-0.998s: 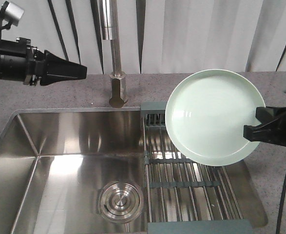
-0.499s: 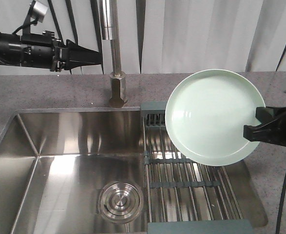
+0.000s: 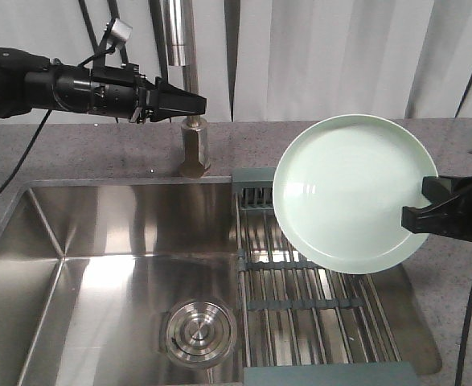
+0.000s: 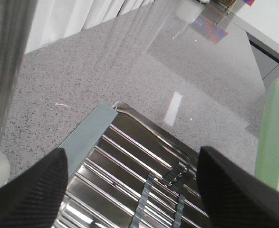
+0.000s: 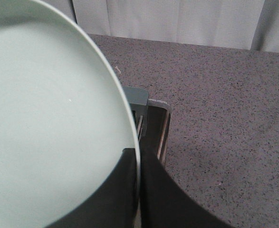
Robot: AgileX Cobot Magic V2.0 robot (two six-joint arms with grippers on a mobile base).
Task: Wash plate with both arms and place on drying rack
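Note:
The pale mint-green plate [image 3: 348, 193] hangs tilted on edge above the drying rack [image 3: 308, 310], its face toward the camera. My right gripper [image 3: 419, 211] is shut on the plate's right rim; in the right wrist view the two black fingers [image 5: 153, 190] pinch the plate [image 5: 49, 133] edge between them. My left gripper [image 3: 197, 103] reaches in from the left at faucet height, well apart from the plate. In the left wrist view its fingertips [image 4: 30, 190] stand wide apart, open and empty, over the drying rack [image 4: 129, 161], with the plate's edge [image 4: 274, 133] at the right.
A steel faucet [image 3: 189, 80] rises behind the sink, right beside my left gripper's tip. The steel sink basin [image 3: 115, 241] has a round drain [image 3: 199, 330]. Grey speckled countertop [image 3: 83, 153] surrounds it. A grey-green end block [image 5: 137, 97] of the rack lies under the plate.
My left arm has swung to the right and slightly up, its tip now next to the faucet. The plate and my right gripper have not moved.

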